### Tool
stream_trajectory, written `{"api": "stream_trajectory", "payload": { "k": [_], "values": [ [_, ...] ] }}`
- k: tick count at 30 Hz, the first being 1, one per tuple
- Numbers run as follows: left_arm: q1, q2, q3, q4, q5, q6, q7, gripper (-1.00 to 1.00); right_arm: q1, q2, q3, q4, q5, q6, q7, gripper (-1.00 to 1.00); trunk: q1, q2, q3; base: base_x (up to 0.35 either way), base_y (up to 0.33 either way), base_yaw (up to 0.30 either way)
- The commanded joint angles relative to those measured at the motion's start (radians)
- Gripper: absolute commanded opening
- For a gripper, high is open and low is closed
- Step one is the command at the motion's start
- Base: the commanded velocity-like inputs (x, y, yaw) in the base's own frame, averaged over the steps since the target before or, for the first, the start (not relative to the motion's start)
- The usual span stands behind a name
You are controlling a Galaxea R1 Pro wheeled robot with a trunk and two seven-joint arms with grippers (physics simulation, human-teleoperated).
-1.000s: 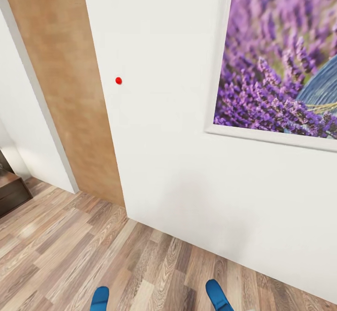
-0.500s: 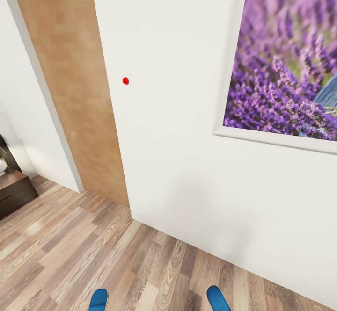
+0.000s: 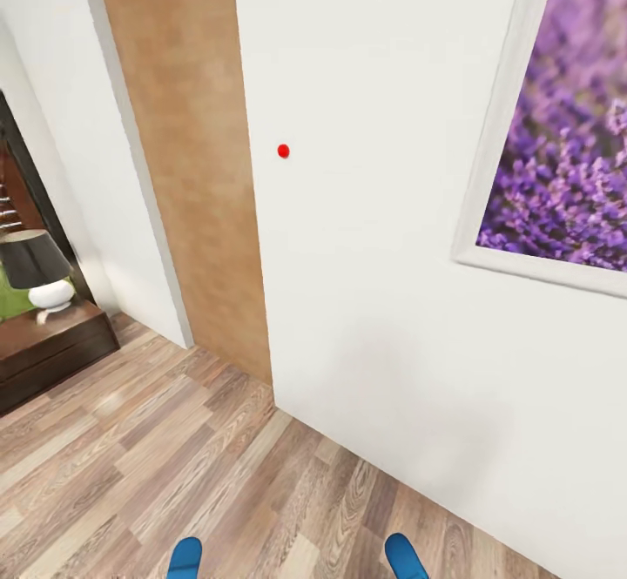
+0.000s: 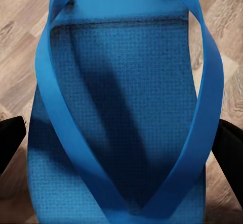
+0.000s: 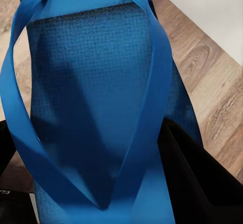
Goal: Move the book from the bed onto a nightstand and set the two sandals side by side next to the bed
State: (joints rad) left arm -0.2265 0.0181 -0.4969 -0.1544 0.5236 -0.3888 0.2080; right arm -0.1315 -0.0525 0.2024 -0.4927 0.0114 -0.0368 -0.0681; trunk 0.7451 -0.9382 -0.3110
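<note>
Left wrist: sandal [image 4: 121, 113] between claw [image 4: 121, 148] fingers

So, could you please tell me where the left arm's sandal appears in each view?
Head view: left sandal, toe at the bottom edge, left of centre.
Left wrist view: close up, straps across the middle.
Right wrist view: that one is the other sandal.
Shared: wood-plank floor.

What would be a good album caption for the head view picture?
Facing a white wall with a lavender picture, two blue sandals peeking in over the wood-plank floor.
</note>
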Motion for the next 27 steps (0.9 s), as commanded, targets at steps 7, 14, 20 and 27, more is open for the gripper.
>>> {"api": "stream_trajectory", "payload": {
  "k": [7,14,20,27],
  "values": [
    [-0.001,-0.001,-0.009,-0.001,0.0,-0.001,0.007,-1.0,-0.001,0.0,0.008,0.0,-0.001,-0.002,-0.009,-1.0,0.0,-0.001,-0.001,0.004,0.001,0.289],
    [-0.001,-0.001,-0.01,-0.001,0.0,-0.001,0.007,-1.0,-0.001,0.0,0.009,0.0,-0.001,-0.002,-0.009,-1.0,0.0,-0.001,-0.001,0.001,0.0,0.289],
    [-0.001,-0.001,-0.011,-0.001,-0.002,-0.001,0.007,-1.0,0.0,0.0,0.009,0.0,-0.001,-0.002,-0.009,-1.0,0.0,-0.001,-0.001,0.0,0.0,0.289],
    [-0.001,-0.001,-0.011,-0.001,-0.003,-0.001,0.007,-1.0,-0.001,0.0,0.009,0.006,-0.001,-0.002,-0.009,-1.0,0.0,-0.001,-0.001,0.001,0.0,0.289]
  ]
}}
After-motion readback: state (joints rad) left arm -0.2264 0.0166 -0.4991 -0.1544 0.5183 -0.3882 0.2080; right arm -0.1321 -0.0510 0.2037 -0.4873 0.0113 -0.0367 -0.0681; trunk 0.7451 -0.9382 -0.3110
